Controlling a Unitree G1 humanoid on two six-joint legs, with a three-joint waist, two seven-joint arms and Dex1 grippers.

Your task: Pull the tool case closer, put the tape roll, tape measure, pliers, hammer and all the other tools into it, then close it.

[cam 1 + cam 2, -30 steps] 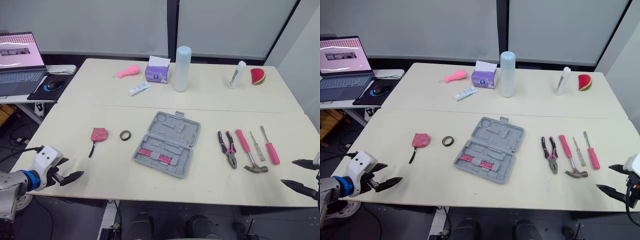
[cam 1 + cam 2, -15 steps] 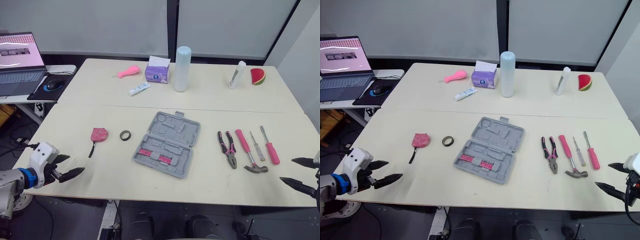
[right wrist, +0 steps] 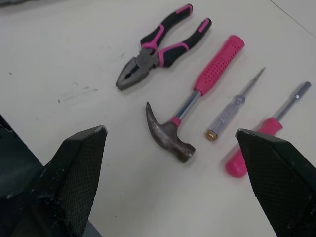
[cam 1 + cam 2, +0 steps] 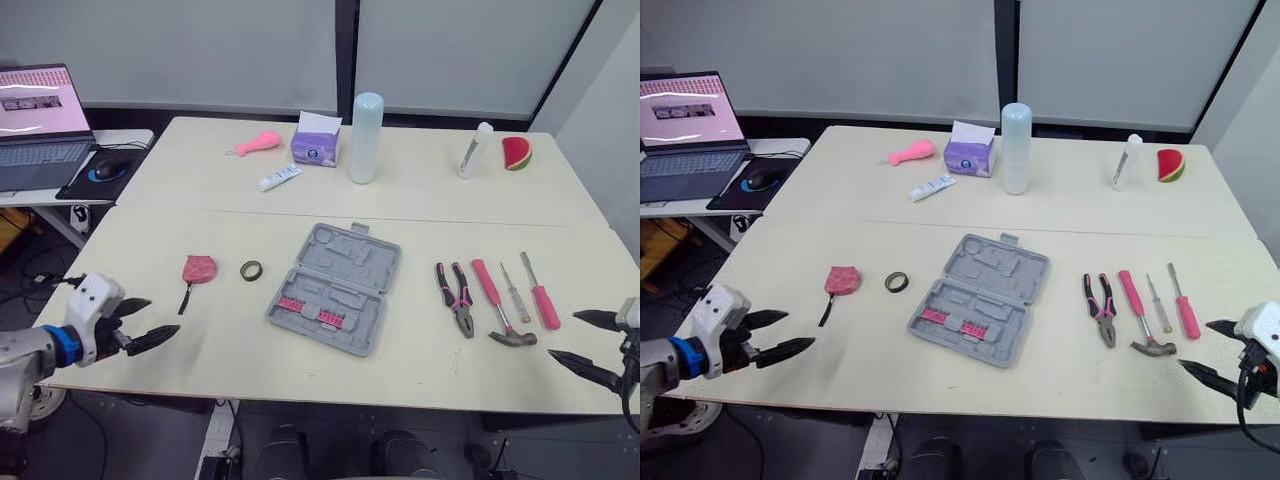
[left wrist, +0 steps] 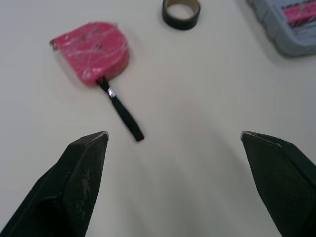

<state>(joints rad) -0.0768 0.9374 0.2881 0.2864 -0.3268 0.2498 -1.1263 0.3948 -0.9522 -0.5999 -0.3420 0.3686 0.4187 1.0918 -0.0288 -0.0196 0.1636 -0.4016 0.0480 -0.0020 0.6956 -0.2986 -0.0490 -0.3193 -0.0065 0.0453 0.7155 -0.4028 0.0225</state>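
Left gripper point(image 4: 165, 314): fingers point(image 5: 81, 168) released, spread wide, gap bare. It hangs over the near left edge of the table point(image 4: 230, 350); it isn't touching.
- Just ahead of the fingertips: the free end of the black strap point(image 5: 121, 111), the nearest item.
- Past the strap: the pink tape measure point(image 5: 91, 52), lying flat, strap still attached to it.
- Further out, off toward the centre: the black tape roll point(image 5: 181, 11), flat, near the tape measure but not touching.
- Beyond the roll: a corner of the tool case point(image 4: 335, 288).

Right gripper point(image 4: 561, 334): fingers point(image 3: 79, 163) released, wide apart, holding nothing, at the near right edge.
- Right ahead of the gap: the hammer point(image 3: 195, 106), steel head closest to the fingertips, pink handle running away from them.
- On the case side of the hammer: the pliers point(image 3: 158, 47), nose toward the fingers, pink and black handles away.
- On the hammer's other side: a clear-handled tester screwdriver point(image 3: 234, 106), then a pink-handled screwdriver point(image 3: 266, 138), roughly parallel.
- All four lie flat in a row, none touching.

The tool case sits between the two grippers, further in on the table, well apart from both. Lid open, lying flat, a row of pink bits point(image 4: 310, 311) in the half nearer the grippers. Every tool lies on the table outside it.

Far table, well beyond both grippers: a tall white bottle point(image 4: 365, 137), a tissue box point(image 4: 315, 145) and a watermelon slice point(image 4: 515, 153).
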